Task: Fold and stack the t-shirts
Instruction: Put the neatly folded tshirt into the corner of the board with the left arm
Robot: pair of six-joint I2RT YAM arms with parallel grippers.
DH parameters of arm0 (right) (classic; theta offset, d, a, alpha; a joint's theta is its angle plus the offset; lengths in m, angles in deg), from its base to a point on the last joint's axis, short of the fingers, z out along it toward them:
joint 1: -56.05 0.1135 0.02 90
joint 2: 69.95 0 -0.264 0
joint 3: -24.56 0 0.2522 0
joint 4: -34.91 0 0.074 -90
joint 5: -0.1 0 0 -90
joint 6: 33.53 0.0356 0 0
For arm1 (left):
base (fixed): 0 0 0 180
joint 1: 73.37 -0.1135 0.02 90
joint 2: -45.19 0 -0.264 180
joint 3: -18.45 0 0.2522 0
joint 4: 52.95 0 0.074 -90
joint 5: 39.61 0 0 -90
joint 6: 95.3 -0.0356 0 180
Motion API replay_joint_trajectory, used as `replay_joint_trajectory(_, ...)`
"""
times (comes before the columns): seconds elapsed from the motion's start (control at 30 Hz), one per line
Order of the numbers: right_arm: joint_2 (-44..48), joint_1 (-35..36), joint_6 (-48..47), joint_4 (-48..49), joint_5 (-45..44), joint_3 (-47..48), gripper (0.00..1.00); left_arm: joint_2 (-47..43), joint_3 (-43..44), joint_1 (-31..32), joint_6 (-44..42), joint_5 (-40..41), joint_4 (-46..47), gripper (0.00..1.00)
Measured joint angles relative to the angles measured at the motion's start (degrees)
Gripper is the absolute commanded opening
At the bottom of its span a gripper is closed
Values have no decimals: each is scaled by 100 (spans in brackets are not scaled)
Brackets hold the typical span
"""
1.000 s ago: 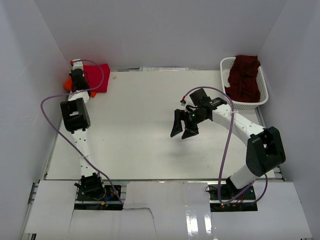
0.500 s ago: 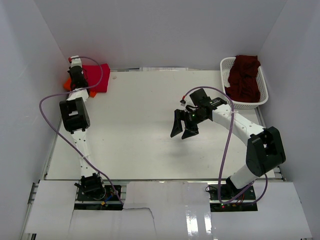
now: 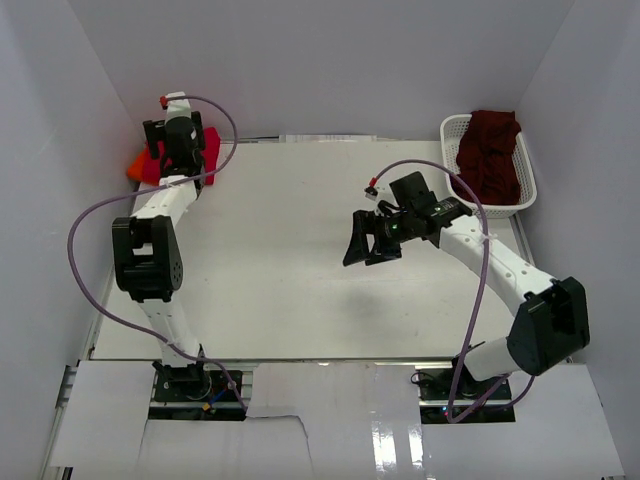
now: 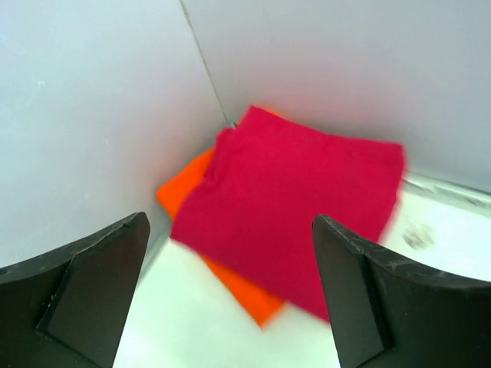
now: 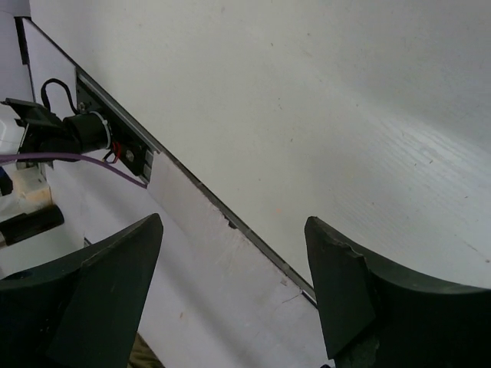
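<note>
Nearest to me, the right tool (image 3: 364, 250) hangs over the middle of the white bench (image 3: 270, 280). Its black fingers are spread apart with nothing between them, and the right wrist view shows bare bench surface and part of an arm base.

Further back on the right, the white plastic lattice basket (image 3: 528, 196) sits at the far right edge. The dark maroon cloth t-shirt (image 3: 488, 155) lies bunched up inside it, not folded and well apart from the others.

In the far left corner, the left tool (image 4: 230, 230) hovers above the stack with its fingers released wide, grasping nothing. Below it, the bright red cloth t-shirt (image 4: 299, 207) lies folded into a flat rectangle on top of the bright orange cloth t-shirt (image 4: 184, 193). The orange one peeks out along the left and near edges, so the two are slightly askew.

I judge two of the three shirts done. The maroon one has yet to be lifted out, folded and added to the pile.
</note>
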Motion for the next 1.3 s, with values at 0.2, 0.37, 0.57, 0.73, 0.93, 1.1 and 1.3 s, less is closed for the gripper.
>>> replay_joint_trajectory(0.2, 868, -74, -144, 496, -352, -238, 92, -1104, -282, 662, 1169, 13, -1873, 98)
replay_joint_trajectory(0.37, 1403, -133, -227, 782, -404, -627, 94, -2627, -1650, 651, 2354, -474, -3252, 98)
replay_joint_trajectory(0.57, 1786, -140, -291, 914, -404, -920, 97, -4492, -2715, 682, 2848, -876, -4450, 98)
replay_joint_trajectory(0.73, 2406, -142, -334, 1025, -490, -1130, 99, -5805, -2839, 717, 2896, -1139, -5182, 98)
replay_joint_trajectory(0.93, 2800, -142, -341, 1128, -529, -1248, 98, -6944, -2844, 717, 2909, -1445, -5600, 98)
replay_joint_trajectory(1.1, 2879, -142, -339, 1147, -529, -1392, 98, -7211, -2900, 717, 2909, -1567, -5781, 98)
replay_joint_trajectory(1.3, 2924, -142, -337, 1145, -527, -1416, 98, -7060, -2940, 717, 2905, -1578, -6008, 98)
